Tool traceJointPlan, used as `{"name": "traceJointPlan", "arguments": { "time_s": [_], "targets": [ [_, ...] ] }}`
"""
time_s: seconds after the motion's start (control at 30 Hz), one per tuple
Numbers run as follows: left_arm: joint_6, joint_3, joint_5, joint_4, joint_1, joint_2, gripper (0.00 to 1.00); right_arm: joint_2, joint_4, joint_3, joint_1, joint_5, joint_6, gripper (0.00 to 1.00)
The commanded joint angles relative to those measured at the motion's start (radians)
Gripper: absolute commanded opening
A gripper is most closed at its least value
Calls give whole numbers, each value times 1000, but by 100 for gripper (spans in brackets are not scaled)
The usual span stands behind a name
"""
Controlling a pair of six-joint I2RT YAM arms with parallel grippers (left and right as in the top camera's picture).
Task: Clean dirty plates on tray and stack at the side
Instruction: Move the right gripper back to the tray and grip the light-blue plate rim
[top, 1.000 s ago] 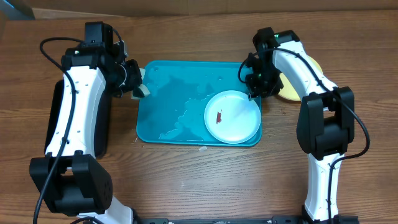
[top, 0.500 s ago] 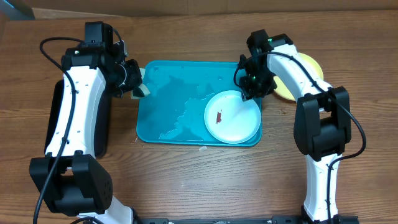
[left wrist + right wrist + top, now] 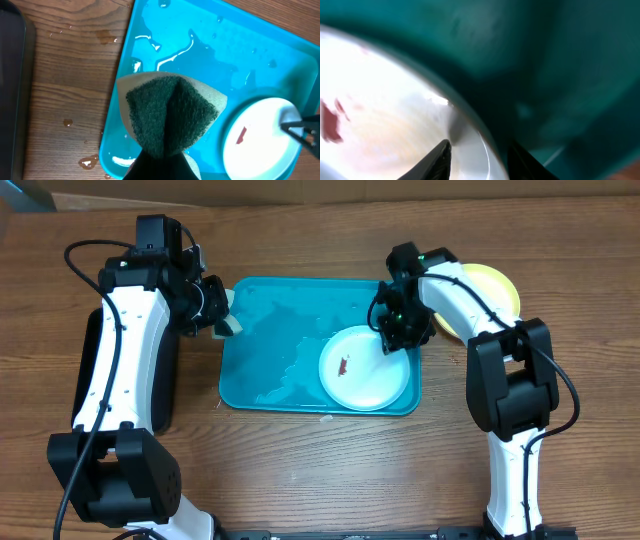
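Note:
A white plate (image 3: 362, 370) with a reddish-brown smear lies at the right end of the wet teal tray (image 3: 270, 350). My right gripper (image 3: 393, 335) is down at the plate's far right rim. In the right wrist view its fingers (image 3: 480, 157) straddle the rim of the plate (image 3: 380, 115), open, with the tray (image 3: 560, 60) beyond. A yellow-green plate (image 3: 487, 288) lies off the tray at the right. No teal-rimmed plate is in view. My left gripper (image 3: 222, 315) is shut on a green-and-beige sponge (image 3: 170, 115), held over the left end of the tray (image 3: 210, 50).
A black tray (image 3: 92, 370) lies at the far left under the left arm; it also shows in the left wrist view (image 3: 10, 75). Water drops (image 3: 90, 161) sit on the wooden table beside the teal tray.
My right gripper has moved left and down onto the white plate's rim. The plate has slid a little to the left on the tray. The left arm has not moved.

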Motion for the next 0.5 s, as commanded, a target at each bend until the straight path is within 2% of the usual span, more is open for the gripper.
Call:
{"name": "traceJointPlan", "arguments": {
  "time_s": [0.0,0.13,0.23,0.33,0.4,0.47],
  "targets": [
    [12,-6,23,2,6,8,4,-5,34,-35,31,-70,64,37],
    [12,-6,23,2,6,8,4,-6,80,-11,74,-116,125,38],
    [12,-6,23,2,6,8,4,-8,75,39,95,-113,179,48],
    [12,-6,23,-1,6,8,4,-8,0,141,94,-104,274,50],
    [12,-6,23,-1,6,8,4,-8,-68,213,84,-88,340,56],
    [12,-6,23,-2,6,8,4,-8,-143,265,73,-42,399,57]
  ]
}}
